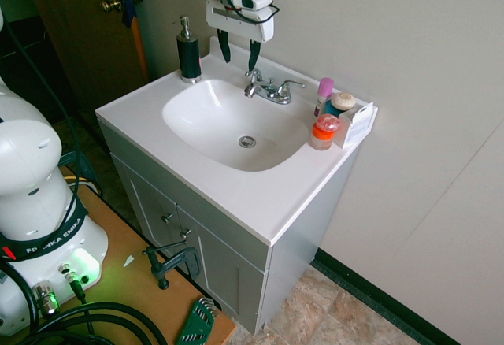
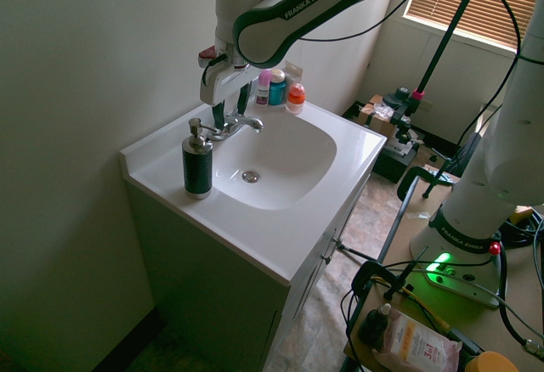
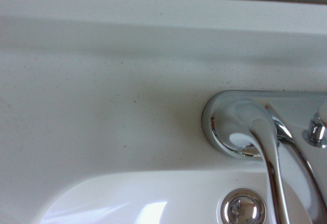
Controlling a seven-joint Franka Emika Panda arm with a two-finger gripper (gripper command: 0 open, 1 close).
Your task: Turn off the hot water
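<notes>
Hand point(image 1: 239, 52): fingers spread open, holding nothing, upper middle of frame.
Hot water lever point(image 1: 253, 76): just below the fingers, not touched.
Spout point(image 1: 250, 89): no water.

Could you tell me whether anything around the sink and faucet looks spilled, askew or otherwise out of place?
Nothing stands out. The faucet shows no stream, the basin looks dry, the soap dispenser stands upright, and the toiletries sit bunched upright at the counter's corner. The gripper hangs above the left lever, jaws open.
</notes>
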